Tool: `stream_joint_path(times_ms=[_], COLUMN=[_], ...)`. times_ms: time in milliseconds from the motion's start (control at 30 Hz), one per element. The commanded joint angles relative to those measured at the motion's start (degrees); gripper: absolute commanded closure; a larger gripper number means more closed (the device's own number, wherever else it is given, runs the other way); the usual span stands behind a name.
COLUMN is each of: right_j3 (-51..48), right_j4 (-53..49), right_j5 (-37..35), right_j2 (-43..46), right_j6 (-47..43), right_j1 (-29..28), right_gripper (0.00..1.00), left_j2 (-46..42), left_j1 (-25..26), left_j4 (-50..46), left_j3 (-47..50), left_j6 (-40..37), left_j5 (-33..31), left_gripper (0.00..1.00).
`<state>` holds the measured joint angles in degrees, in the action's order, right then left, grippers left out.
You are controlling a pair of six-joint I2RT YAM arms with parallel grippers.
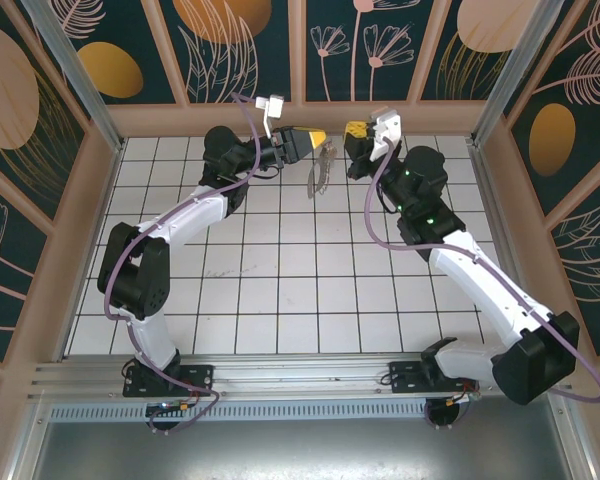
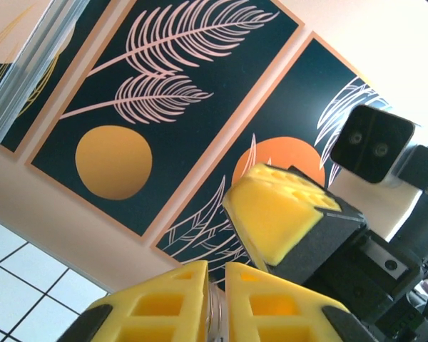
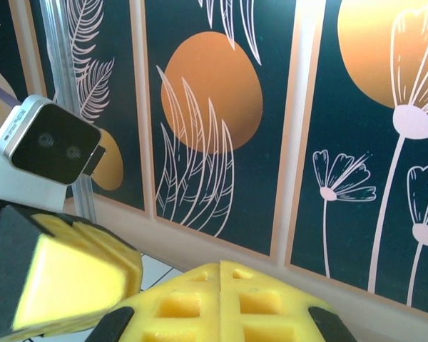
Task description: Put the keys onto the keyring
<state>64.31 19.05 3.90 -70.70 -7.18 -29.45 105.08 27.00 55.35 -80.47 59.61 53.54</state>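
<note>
Reaching over the white tiled floor, both arms are found with their tips near each other at the far side.

Progress, as judged: early to middle. The loop is lifted and presented, some keys already seem to hang on it, and any further threading is left to be done.

- Left gripper: jaws narrow. A slim gap is seen between the yellow pads, and a ribbed silvery bit is pinched in it, taken to be the top of the keyring.
- The keyring is hung just below this gripper's tip, clear of the floor.
- Right gripper: set just beside the left one, tip facing tip, near but apart. Its pads are pressed flat together with no gap.
- Whether the key is nipped between the right gripper's pads cannot be told, since it is too small to be made out.

Materials:
- Arms: smooth white and black shells, with purple cable looped alongside.
- Pads: blocky yellow moulding with square waffle recesses, set on black holders.
- Keyring: a thin grey-brown oval, wire-like, with its long axis downward and slightly tilted. Edge detail is not resolved.
</note>
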Motion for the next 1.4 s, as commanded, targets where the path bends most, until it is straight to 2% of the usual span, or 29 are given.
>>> stream_joint_path(times_ms=[0,67,100,133,433,567,700,833,900,1100,1167,1367], right_j3=[2.98,3.52,3.67,3.71,-1.06,-5.61,-10.36,-17.14,-20.11,-24.24,-25.89,-30.49], right_j4=[2.99,2.84,2.82,2.75,2.91,1.65,-2.07,-5.08,-6.73,-15.35,-16.59,-19.34], right_j5=[-0.7,-0.74,-0.82,-0.85,-1.42,-1.17,0.4,0.35,-1.16,-3.36,-4.05,-5.42], right_j2=[-1.06,-1.57,-1.72,-1.81,-1.86,-1.4,-0.96,1.15,2.26,0.58,-0.19,-2.56], right_j6=[0.15,0.11,0.15,0.28,6.34,13.6,19.06,23.63,25.94,30.11,31.86,36.51], right_j1=[0.58,0.71,0.78,0.88,3.84,6.36,6.67,5.23,3.6,-1.55,-3.86,-5.75], right_gripper=[1.0,1.0,1.0,1.0,1.0,1.0,0.79,0.61,0.55,0.52,0.51,0.5], left_j2=[0.13,-0.04,-0.13,-0.26,-2.91,-5.41,-8.33,-10.85,-11.98,-15.53,-16.2,-15.83], left_j1=[-0.37,-0.37,-0.39,-0.37,-0.53,-0.72,-1.25,-1.54,-1.52,-1.52,-1.52,-1.52], left_j4=[1.12,0.78,0.91,1.1,-2.21,-5.25,-8.77,-14.87,-18.31,-25.84,-25.62,-24.09], left_j3=[-2.06,-1.92,-1.8,-1.64,1.41,3.89,6.68,10.03,11.79,19.59,22.72,29.69], left_j6=[-0.98,-1.31,-1.4,-1.52,-5.76,-8.79,-12.09,-16.73,-19.43,-25.51,-25.53,-23.5], left_j5=[0.52,0.39,0.42,0.43,-3.21,-6.03,-8.83,-11.2,-12.35,-16.62,-17.55,-19.66], left_gripper=[0.79,0.81,0.96,1.0,1.0,0.87,0.71,0.6,0.56,0.51,0.5,0.5])
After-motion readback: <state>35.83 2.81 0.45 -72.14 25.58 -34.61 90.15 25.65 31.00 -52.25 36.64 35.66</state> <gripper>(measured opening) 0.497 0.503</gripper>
